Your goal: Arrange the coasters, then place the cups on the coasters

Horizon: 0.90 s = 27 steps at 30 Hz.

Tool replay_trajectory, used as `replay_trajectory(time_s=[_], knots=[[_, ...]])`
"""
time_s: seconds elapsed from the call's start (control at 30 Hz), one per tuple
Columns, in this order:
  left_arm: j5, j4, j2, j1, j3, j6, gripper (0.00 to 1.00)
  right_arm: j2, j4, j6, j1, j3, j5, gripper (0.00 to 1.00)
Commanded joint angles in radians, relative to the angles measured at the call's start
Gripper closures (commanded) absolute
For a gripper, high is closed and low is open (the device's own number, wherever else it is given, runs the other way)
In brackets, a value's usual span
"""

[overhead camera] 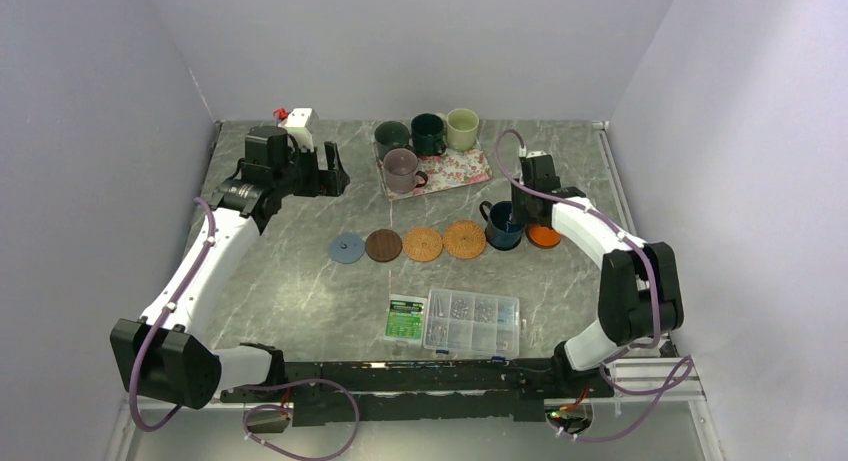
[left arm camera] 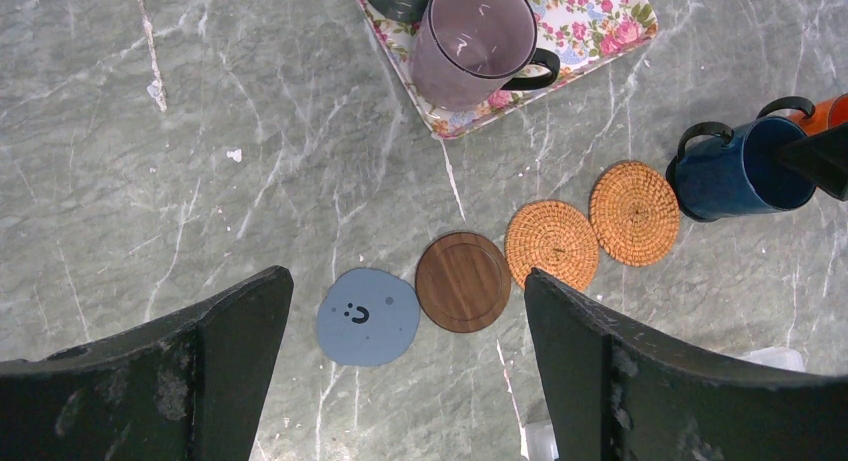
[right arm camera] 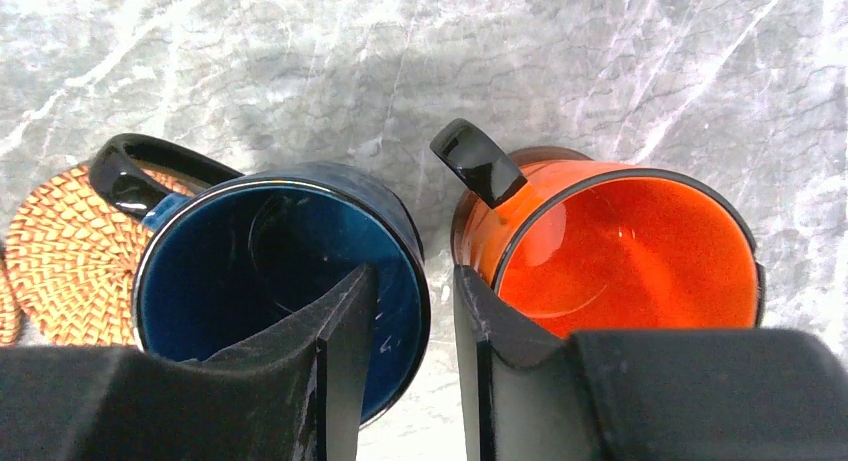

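Four coasters lie in a row: light blue [overhead camera: 347, 247] [left arm camera: 368, 317], dark brown [overhead camera: 384, 245] [left arm camera: 463, 281], and two woven tan [overhead camera: 423, 244] [overhead camera: 464, 239]. To their right stand the navy blue cup [overhead camera: 502, 226] [right arm camera: 250, 271] and then the orange cup [overhead camera: 543, 235] [right arm camera: 640, 251]. My right gripper [overhead camera: 520, 217] [right arm camera: 415, 273] is open. It straddles the blue cup's wall, one finger inside and one between the two cups. My left gripper [overhead camera: 330, 171] [left arm camera: 405, 281] hangs wide open above the table, holding nothing. The mauve cup [overhead camera: 402, 168] [left arm camera: 470, 36] is on the tray.
The floral tray [overhead camera: 465, 167] at the back also holds a dark grey-green cup [overhead camera: 391, 136], a dark teal cup [overhead camera: 428, 131] and a pale green-cream cup [overhead camera: 462, 127]. A clear screw box [overhead camera: 471, 322] and a green packet [overhead camera: 405, 318] lie near the front.
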Motion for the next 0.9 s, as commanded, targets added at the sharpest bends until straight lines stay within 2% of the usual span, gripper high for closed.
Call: replay_trajectory(time_s=[0.0,0.3,0.47,0.6,0.87], knots=[[0.024,0.029,-0.002,0.002,-0.001,0.002,0.08,-0.076,-0.01,-0.003,-0.003,0.053,-0.013,0.62],[0.02,0.031,-0.005,0.002,-0.003,-0.002,0.08,-0.139,-0.061,0.001,0.021,0.101,0.012,0.58],[0.007,0.036,-0.008,0.002,-0.008,-0.005,0.08,-0.13,-0.106,0.01,0.11,0.192,0.092,0.56],[0.012,0.041,-0.011,0.002,-0.014,-0.012,0.08,-0.079,-0.116,0.022,0.17,0.284,0.134,0.54],[-0.021,0.037,0.004,-0.001,-0.015,0.0,0.08,0.087,-0.04,0.082,0.179,0.452,0.135,0.47]])
